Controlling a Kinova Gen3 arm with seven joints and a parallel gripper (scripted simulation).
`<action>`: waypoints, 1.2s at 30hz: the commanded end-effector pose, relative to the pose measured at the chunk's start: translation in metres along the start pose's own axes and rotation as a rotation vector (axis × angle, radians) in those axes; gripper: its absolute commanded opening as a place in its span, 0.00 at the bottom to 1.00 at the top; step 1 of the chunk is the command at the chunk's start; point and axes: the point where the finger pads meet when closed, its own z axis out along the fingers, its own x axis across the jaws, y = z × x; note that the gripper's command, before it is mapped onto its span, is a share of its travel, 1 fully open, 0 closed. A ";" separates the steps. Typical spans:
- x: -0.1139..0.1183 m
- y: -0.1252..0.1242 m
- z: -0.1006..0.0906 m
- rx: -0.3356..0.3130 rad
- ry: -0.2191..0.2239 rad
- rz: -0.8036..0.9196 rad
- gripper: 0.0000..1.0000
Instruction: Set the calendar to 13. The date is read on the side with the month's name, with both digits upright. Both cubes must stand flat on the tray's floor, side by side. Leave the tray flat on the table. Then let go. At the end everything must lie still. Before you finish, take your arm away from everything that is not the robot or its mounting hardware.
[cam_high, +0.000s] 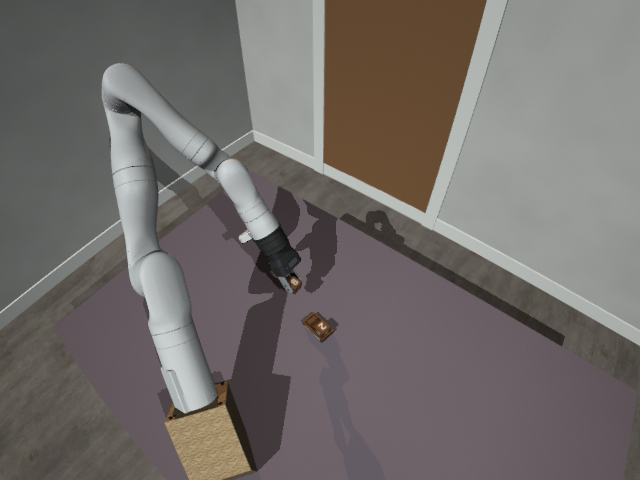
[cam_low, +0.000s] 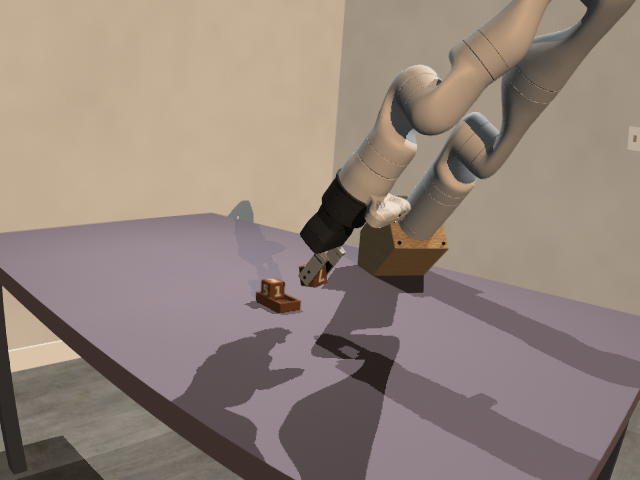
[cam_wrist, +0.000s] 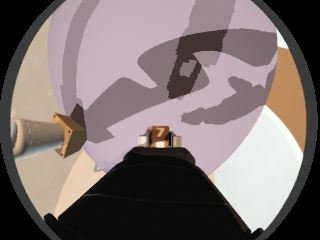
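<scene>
A brown tray (cam_high: 311, 332) (cam_low: 287, 304) lies on the table. One cube (cam_high: 321, 327) (cam_low: 278, 289) stands in the tray's left part in the exterior view, with an upright 1 and a 5 on its sides. The top view shows a 2 on its top. The tray's other part holds no cube. My gripper (cam_high: 292, 285) (cam_low: 316, 275) (cam_wrist: 160, 136) is shut on the other cube (cam_high: 295, 283) (cam_low: 321, 277) (cam_wrist: 160, 132), tilted in the air beside the tray. It shows an 8 and a 7; in the exterior view the 7 is upside down. No month's name is readable.
The robot's wooden base block (cam_high: 211, 444) (cam_low: 398, 260) (cam_wrist: 72, 137) stands on the table (cam_high: 439, 387) (cam_low: 129, 310). Arm shadows fall around the tray and the gripper. Walls and a brown door (cam_high: 392, 93) stand beyond the table.
</scene>
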 end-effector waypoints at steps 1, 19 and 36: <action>0.001 0.003 0.000 0.006 0.002 0.008 0.60; 0.009 -0.001 -0.002 0.062 0.030 0.003 0.60; 0.021 -0.003 -0.004 0.099 0.070 -0.002 0.60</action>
